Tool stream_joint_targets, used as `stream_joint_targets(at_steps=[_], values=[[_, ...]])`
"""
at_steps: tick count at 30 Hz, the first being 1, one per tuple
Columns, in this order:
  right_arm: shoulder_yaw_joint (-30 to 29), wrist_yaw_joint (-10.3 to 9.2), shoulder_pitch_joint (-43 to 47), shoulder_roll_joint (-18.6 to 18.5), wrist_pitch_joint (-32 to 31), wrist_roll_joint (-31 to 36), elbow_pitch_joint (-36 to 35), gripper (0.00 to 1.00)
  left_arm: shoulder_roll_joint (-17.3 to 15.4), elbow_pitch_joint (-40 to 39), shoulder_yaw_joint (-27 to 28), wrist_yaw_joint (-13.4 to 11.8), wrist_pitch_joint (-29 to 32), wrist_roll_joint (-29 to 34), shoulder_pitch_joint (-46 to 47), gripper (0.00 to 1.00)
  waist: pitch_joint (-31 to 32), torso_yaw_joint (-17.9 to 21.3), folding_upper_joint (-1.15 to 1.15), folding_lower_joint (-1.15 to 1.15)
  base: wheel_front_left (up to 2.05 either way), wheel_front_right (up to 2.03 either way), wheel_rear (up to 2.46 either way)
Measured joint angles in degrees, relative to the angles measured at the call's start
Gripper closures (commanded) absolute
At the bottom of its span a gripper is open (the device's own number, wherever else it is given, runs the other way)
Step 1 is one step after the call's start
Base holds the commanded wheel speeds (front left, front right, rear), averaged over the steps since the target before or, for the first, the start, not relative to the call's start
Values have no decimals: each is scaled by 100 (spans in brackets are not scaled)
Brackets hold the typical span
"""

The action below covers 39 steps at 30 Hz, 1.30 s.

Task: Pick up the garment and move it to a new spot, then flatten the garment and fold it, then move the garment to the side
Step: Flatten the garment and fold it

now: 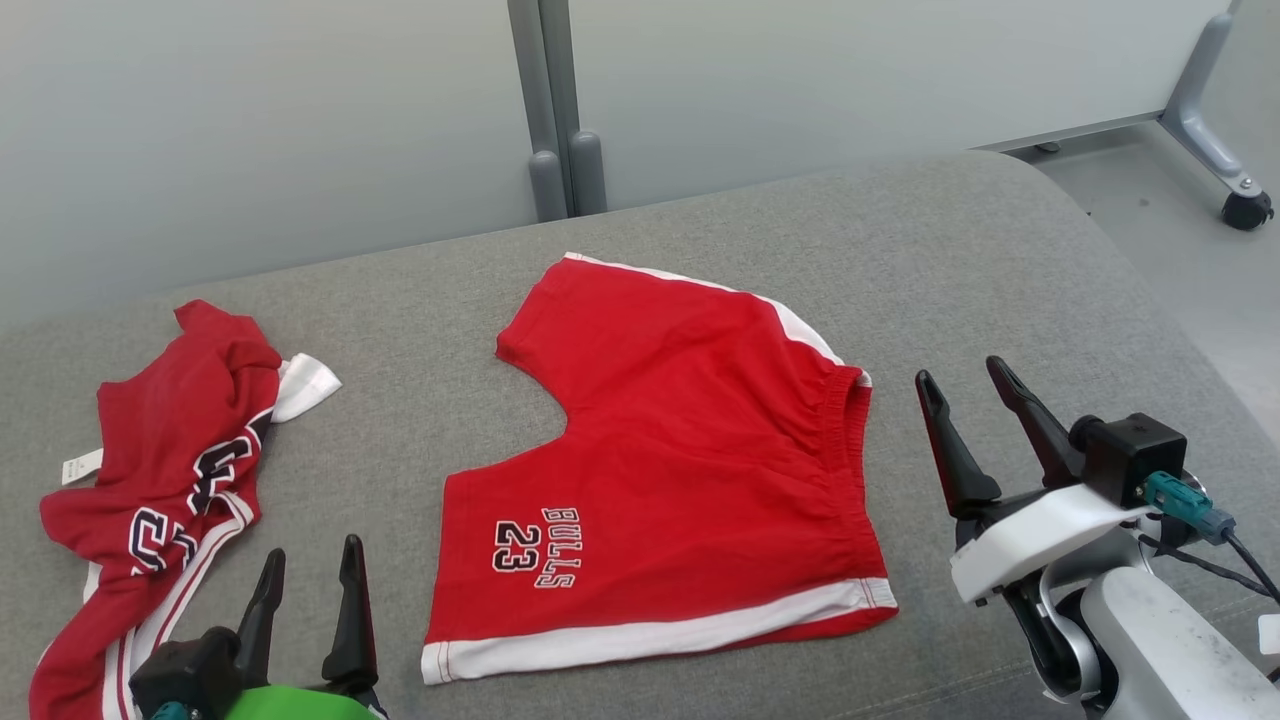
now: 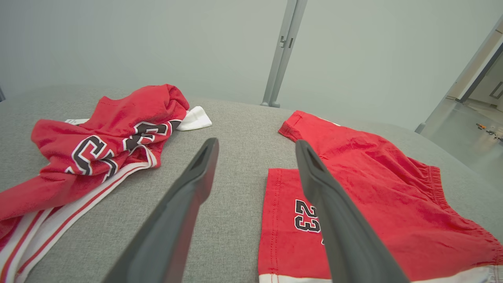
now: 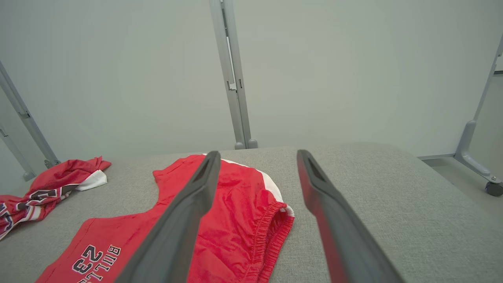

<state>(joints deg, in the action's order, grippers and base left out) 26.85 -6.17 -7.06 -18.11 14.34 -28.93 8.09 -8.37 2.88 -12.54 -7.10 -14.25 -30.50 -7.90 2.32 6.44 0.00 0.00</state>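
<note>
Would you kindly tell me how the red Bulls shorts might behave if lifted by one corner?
The red shorts look thin and soft, so they would probably droop. Their gathered waistband likely stretches. On the grey cushion they may drag, not slide.

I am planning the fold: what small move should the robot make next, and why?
Probably lower the right gripper to the waistband of the shorts beside it, to begin folding: the shorts lie flat, unfolded, and this gripper and the left gripper are open, empty.

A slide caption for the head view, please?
Red Bulls shorts lie flat between the open left gripper and right gripper; crumpled jersey at left.
</note>
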Motion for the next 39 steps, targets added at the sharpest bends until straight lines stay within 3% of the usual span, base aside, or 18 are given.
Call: stream_joint_targets(at_steps=[9, 20, 39], values=[[-135, -8, 171, 44, 0, 132, 31, 0, 231, 26, 227, 0, 0, 279, -130, 0, 2, -47, 0, 0, 0, 0, 0], [-203, -33, 227, 175, 0, 230, 51, 0, 282, 13, 243, 0, 0, 435, -152, 0, -9, -49, 0, 0, 0, 0, 0], [-220, 59, 399, 221, 0, 290, 138, 0, 190, 962, -483, 163, 673, 604, -413, 0, -163, 11, 0, 0, 0, 0, 0]])
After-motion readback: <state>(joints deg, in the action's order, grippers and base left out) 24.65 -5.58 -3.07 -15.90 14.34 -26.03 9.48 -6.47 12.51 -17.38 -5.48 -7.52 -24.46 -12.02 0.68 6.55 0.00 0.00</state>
